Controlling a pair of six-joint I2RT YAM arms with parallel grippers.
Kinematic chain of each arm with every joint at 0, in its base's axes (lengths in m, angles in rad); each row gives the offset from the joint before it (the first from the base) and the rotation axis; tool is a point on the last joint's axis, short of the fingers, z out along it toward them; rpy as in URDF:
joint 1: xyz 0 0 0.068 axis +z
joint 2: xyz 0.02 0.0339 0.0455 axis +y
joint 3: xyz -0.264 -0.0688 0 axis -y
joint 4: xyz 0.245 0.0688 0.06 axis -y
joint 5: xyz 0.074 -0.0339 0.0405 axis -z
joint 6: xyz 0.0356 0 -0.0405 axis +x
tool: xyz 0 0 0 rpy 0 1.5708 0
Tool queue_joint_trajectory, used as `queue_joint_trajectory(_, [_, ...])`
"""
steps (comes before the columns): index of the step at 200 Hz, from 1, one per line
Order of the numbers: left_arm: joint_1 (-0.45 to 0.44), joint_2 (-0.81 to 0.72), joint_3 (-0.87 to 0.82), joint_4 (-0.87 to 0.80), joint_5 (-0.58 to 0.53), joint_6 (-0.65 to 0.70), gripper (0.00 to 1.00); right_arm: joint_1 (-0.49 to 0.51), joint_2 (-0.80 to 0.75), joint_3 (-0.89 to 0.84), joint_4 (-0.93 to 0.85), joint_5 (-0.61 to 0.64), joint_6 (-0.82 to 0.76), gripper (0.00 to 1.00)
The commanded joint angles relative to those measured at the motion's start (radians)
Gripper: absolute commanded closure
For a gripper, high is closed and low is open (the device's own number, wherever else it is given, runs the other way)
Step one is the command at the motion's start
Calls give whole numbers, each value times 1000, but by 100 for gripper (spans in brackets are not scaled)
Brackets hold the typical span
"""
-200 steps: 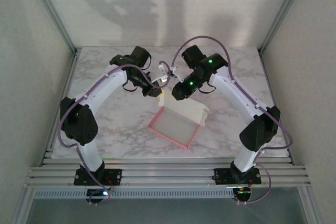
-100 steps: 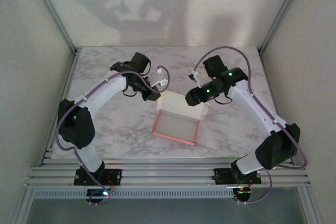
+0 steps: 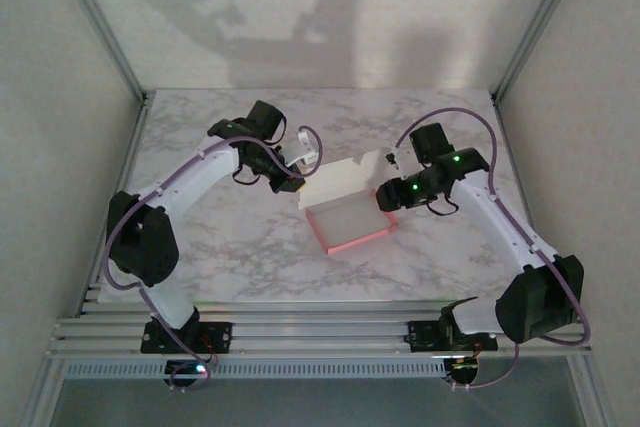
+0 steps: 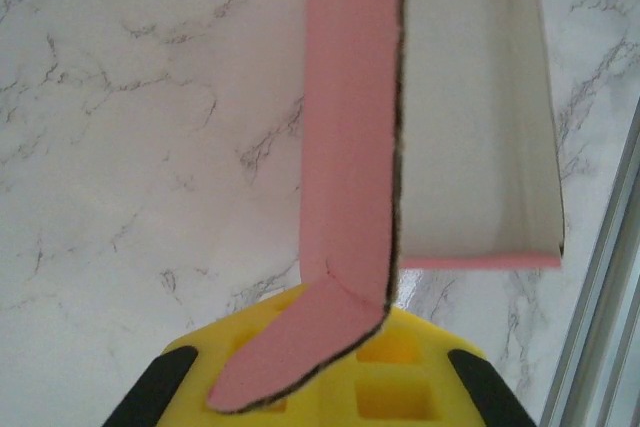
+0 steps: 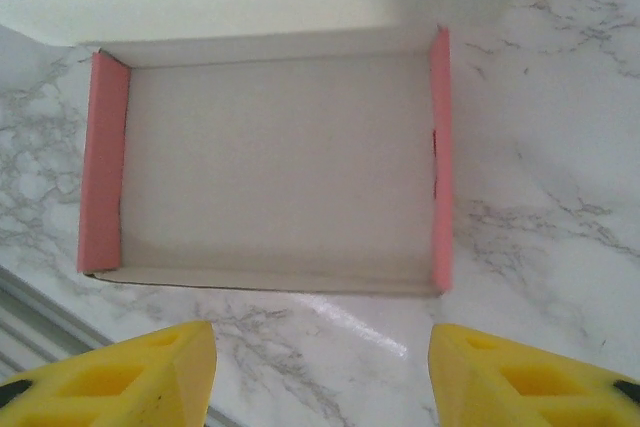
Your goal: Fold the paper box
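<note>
— Over the middle of the tabletop (image 3: 230, 247), from the top camera: the paper box (image 3: 355, 222) sits as an open tray, white inside up, with a panel raised along its far side. Its long axis runs left-near to right-far. The left gripper (image 3: 296, 179) is at the far-left corner and the right gripper (image 3: 388, 197) is at the right end.
— Which arm's nearer?
— Both are close, but the left one has hold. On the left wrist camera, the left gripper (image 4: 320, 372) is clamped shut on a pink tab, and the paper box (image 4: 470, 147) lies straight ahead of it. This close, I can't call the long axis.
— And the right wrist?
— The right gripper (image 5: 320, 377) is spread wide with nothing between its fingers (image 5: 130, 377). The paper box (image 5: 280, 167) lies just beyond, broadside, with its long axis across them. My guess is the free right arm makes the next fold.
</note>
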Motion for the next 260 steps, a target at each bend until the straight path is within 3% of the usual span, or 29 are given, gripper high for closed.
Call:
queue_joint_trajectory(1, [0,-17,-15,-1,2,16,99,0,28,22,27,89,-25,43])
queue_joint_trajectory(18, [1,-22,-20,1,0,22,99,-17,30,35,36,78,-56,42])
queue_joint_trajectory(76, [4,4,-21,-15,20,50,98,-121,69,15,192,-164,-132,37])
queue_joint_trajectory(118, [16,22,-19,-24,18,75,98,-132,215,91,169,-201,-181,38])
queue_joint_trajectory(152, [18,38,-14,-33,25,100,97,-137,246,135,188,-154,-202,38])
queue_joint_trajectory(260, [36,74,-4,-49,47,127,97,-142,359,239,186,-195,-251,34])
